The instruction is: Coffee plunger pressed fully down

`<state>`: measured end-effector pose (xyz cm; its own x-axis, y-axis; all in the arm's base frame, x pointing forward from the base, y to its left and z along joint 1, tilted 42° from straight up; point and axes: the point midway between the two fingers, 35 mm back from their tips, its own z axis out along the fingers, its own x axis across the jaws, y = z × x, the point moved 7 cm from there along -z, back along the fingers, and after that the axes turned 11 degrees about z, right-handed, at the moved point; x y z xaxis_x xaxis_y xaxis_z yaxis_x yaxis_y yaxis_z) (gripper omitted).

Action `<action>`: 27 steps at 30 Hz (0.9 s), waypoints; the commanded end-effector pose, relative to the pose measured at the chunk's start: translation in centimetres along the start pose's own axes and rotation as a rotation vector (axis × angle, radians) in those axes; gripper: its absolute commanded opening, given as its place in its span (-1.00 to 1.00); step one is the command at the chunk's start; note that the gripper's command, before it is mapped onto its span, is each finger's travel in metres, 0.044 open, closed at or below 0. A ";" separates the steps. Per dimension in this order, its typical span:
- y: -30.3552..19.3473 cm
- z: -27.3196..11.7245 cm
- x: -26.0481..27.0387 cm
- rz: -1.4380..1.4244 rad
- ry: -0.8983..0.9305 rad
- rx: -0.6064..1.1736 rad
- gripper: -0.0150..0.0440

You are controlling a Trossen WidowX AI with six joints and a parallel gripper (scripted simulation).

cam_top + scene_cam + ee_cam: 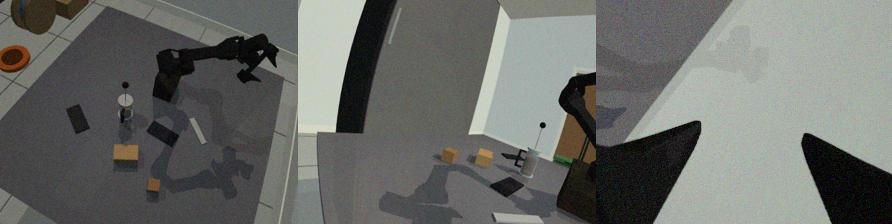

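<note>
Left of centre on the grey mat stands the coffee press (125,107), upright, its plunger knob (125,84) raised on a thin rod – probably light, fragile and tippy, so push straight down on the knob. Far right, the pincer (261,67) hangs released, holding nothing – the wrist view shows only bare floor between its tips

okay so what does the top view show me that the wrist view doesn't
Only the top view shows the coffee press upright on the grey mat with its plunger knob raised, two tan boxes, dark slabs, a white bar, and the whole arm reaching away from the press. Only the wrist view shows the fingers up close, wide apart with nothing between them. Both show the mat edge and the open gripper.
</note>
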<state>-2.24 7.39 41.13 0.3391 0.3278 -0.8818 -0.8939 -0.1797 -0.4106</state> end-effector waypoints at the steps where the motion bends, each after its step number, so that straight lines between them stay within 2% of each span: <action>1: 0.0 0.1 0.0 0.001 0.004 0.004 0.95; 2: 0.1 0.2 0.1 0.003 0.011 0.010 1.00; 14: 0.2 4.2 3.8 0.133 0.249 0.217 1.00; 21: -2.1 6.2 7.6 0.278 0.402 0.395 1.00; 27: -5.4 6.2 11.5 0.426 0.513 0.597 1.00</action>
<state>2.26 16.87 36.11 0.0234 -0.1022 -0.9945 -0.9621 0.2679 -0.0502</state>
